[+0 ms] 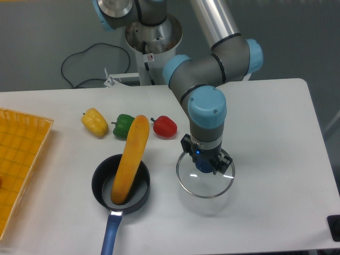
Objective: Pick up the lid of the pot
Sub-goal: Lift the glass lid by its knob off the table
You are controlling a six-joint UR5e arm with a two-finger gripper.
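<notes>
The pot lid (186,183) is a clear glass disc with a metal rim and a blue knob (203,163), right of the pot. My gripper (204,162) points straight down over the lid's middle. Its black fingers (187,146) stand on either side of the knob and are shut on it. A faint shadow lies on the table just below the lid's near rim, so the lid seems to hang slightly above the table. The dark pot (102,180) with a blue handle (110,236) stands at the front left.
A long yellow squash (130,159) leans out of the pot. Behind it lie a yellow pepper (94,122), a green pepper (123,126) and a red pepper (164,126). An orange basket (18,164) sits at the left edge. The arm's base (153,37) stands at the back.
</notes>
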